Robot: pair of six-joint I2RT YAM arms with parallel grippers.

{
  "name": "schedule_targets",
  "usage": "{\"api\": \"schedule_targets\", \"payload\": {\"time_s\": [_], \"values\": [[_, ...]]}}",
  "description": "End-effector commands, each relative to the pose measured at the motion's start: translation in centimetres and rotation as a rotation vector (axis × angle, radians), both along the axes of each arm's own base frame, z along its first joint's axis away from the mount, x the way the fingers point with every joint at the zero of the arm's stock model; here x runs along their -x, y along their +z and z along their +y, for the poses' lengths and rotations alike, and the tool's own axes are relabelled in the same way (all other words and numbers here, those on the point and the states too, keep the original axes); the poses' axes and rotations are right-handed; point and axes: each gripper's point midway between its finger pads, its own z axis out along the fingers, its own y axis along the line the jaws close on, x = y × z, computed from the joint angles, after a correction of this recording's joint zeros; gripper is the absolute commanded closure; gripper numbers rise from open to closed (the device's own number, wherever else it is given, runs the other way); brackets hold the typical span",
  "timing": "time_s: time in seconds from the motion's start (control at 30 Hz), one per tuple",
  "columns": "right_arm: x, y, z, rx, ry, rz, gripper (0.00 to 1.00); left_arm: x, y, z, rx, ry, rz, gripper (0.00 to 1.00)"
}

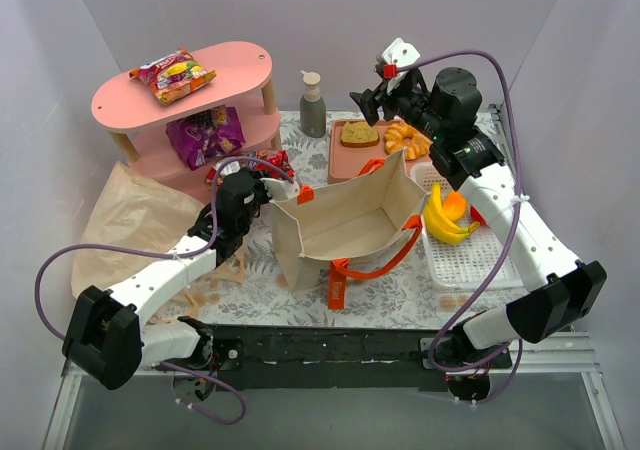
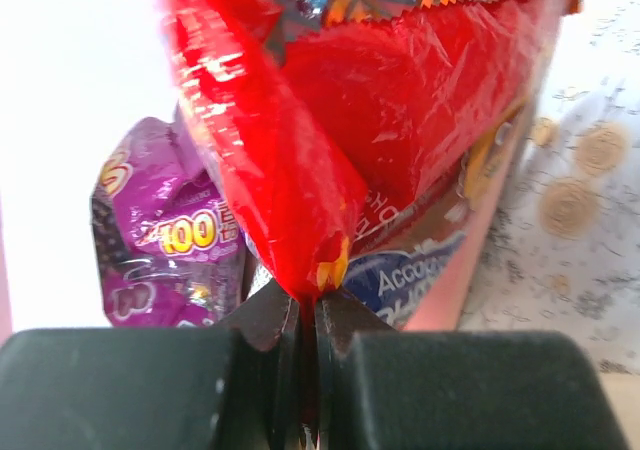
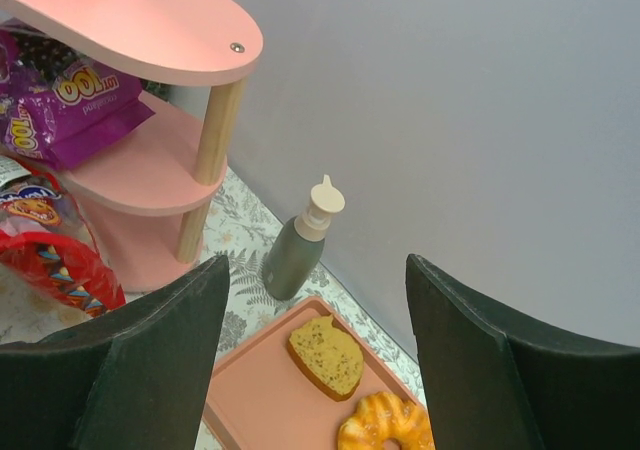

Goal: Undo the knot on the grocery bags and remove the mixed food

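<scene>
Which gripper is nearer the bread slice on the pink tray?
Right. The right gripper hovers open well above the bread slice; the left gripper sits beyond the canvas tote, shut on a red snack packet.

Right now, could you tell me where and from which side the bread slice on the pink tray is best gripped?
Probably from straight above: the bread slice lies flat on the pink tray, so only its crust edges offer hold. Set the open right fingers across its narrower width, clear of the pastry beside it.

Open canvas tote (image 1: 345, 222) mid-table, bananas (image 1: 446, 225) in basket (image 1: 466, 266)
</scene>
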Motion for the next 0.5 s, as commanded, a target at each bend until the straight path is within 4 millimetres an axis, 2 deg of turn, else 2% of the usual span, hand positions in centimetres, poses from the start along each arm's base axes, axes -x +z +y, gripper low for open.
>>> {"api": "schedule_targets", "payload": {"time_s": [0.0,0.2,0.23,0.4,0.47], "values": [[1.2,1.7,-0.6,-0.015,0.0,-0.054,0.23,-0.3,6.4,0.9,0.025,0.047,-0.248,1.0],[1.1,1.5,-0.6,0.001,-0.003,-0.056,0.23,0.0,4.6,1.8,0.001,0.067,-0.243,1.0],[1.1,1.4,-0.6,0.003,-0.003,-0.055,0.22,0.1,3.4,2.1,-0.014,0.076,-0.231,1.0],[1.1,1.3,-0.6,0.012,0.001,-0.054,0.22,-0.3,3.2,3.3,0.0,0.119,-0.269,1.0],[1.0,1.3,-0.6,0.014,-0.002,-0.054,0.22,-0.7,2.9,4.5,-0.003,0.168,-0.291,1.0]]}}
